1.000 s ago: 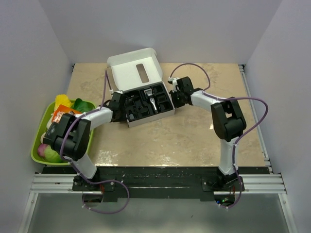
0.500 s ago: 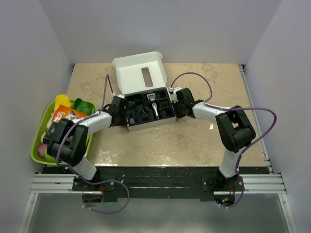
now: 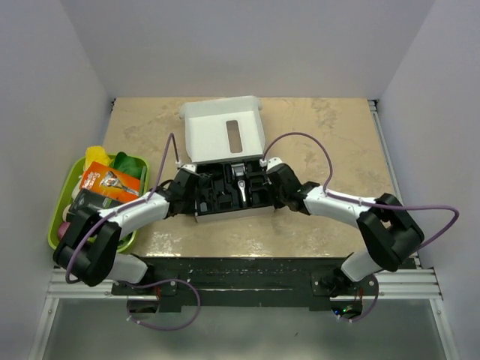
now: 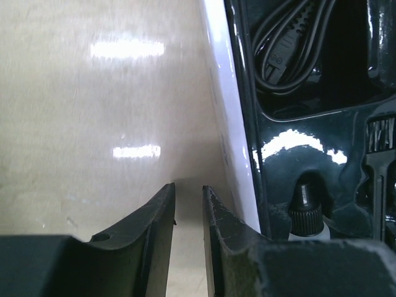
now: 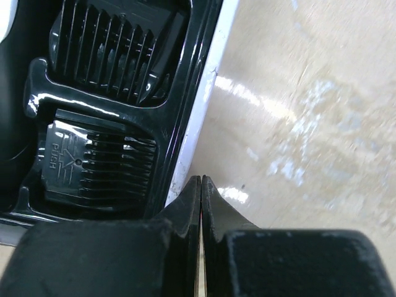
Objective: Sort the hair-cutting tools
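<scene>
On the worktop (image 3: 315, 217), from above, the open box (image 3: 225, 135) holds the clipper (image 3: 241, 187) in its middle slot. Left wrist: left claw (image 4: 189, 192) slightly apart, empty, beside the box wall; cord (image 4: 291, 49) coiled inside. Right wrist: right claw (image 5: 201, 182) pressed together, empty; combs (image 5: 105, 142) slotted. Tools seem all stowed; box not yet shut.

box (image 3: 225, 212): on the counter (image 3: 322, 142), between left tool (image 4: 189, 193) and right tool (image 5: 201, 182).
cord (image 4: 288, 43): in box, ahead and right of left tool.
comb attachments (image 5: 102, 154): in box, left of right tool.
clipper (image 3: 241, 187): in box, between both tools.
</scene>
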Robot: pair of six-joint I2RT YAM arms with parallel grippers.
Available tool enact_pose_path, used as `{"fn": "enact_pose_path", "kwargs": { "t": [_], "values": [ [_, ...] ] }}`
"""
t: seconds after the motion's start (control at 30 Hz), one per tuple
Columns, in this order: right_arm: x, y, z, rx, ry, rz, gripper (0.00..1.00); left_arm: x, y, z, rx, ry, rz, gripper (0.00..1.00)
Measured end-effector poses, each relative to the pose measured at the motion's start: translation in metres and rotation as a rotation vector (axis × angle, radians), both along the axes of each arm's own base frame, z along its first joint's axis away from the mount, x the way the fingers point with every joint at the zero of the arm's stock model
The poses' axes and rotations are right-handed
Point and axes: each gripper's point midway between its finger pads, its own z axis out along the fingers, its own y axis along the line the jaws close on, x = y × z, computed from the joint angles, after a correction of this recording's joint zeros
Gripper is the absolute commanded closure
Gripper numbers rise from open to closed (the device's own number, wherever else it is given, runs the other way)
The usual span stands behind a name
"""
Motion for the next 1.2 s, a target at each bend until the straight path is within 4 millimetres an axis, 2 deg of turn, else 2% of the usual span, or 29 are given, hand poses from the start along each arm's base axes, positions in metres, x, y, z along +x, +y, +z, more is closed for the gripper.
{"fn": "enact_pose_path", "kwargs": {
  "t": [0.17,0.3,0.33,0.43,0.53,0.63,0.7,0.8,0.93,1.0,1.03,1.13,1.17,1.2],
  "values": [
    [-0.033,0.006,0.000,-0.014,0.017,0.014,1.00,-0.026,0.008,0.002,0.006,0.034,-0.018,0.67],
    [-0.045,-0.001,0.002,-0.071,0.021,-0.008,1.00,-0.036,0.007,0.011,-0.008,0.041,-0.030,0.60],
    [-0.047,-0.004,0.004,-0.096,0.020,-0.014,0.97,-0.038,0.005,0.014,-0.017,0.037,-0.034,0.59],
    [-0.046,-0.005,0.024,-0.136,-0.004,-0.023,0.95,-0.039,0.001,0.032,-0.035,0.016,-0.040,0.52],
    [-0.037,0.006,0.063,-0.096,-0.070,-0.026,0.92,-0.032,-0.006,0.059,-0.071,-0.043,-0.040,0.45],
    [-0.027,0.027,0.118,0.019,-0.161,-0.017,0.88,-0.018,-0.022,0.103,-0.160,-0.159,-0.056,0.41],
    [-0.023,0.037,0.146,0.087,-0.205,-0.007,0.86,-0.013,-0.028,0.126,-0.203,-0.221,-0.065,0.38],
    [-0.023,0.047,0.166,0.139,-0.223,0.023,0.81,-0.013,-0.030,0.142,-0.239,-0.262,-0.075,0.33],
    [-0.027,0.056,0.174,0.169,-0.230,0.069,0.74,-0.017,-0.039,0.149,-0.288,-0.266,-0.118,0.21],
    [-0.027,0.063,0.188,0.219,-0.268,0.093,0.69,-0.021,-0.045,0.154,-0.328,-0.282,-0.153,0.18],
    [-0.027,0.065,0.196,0.249,-0.291,0.102,0.66,-0.022,-0.048,0.158,-0.347,-0.294,-0.171,0.16],
    [-0.031,0.069,0.241,0.407,-0.426,0.137,0.46,-0.027,-0.057,0.174,-0.411,-0.338,-0.224,0.13],
    [-0.034,0.069,0.259,0.465,-0.477,0.151,0.30,-0.028,-0.059,0.180,-0.429,-0.356,-0.242,0.12],
    [-0.036,0.067,0.279,0.522,-0.534,0.159,0.23,-0.028,-0.061,0.185,-0.445,-0.373,-0.257,0.11]
  ]
}}
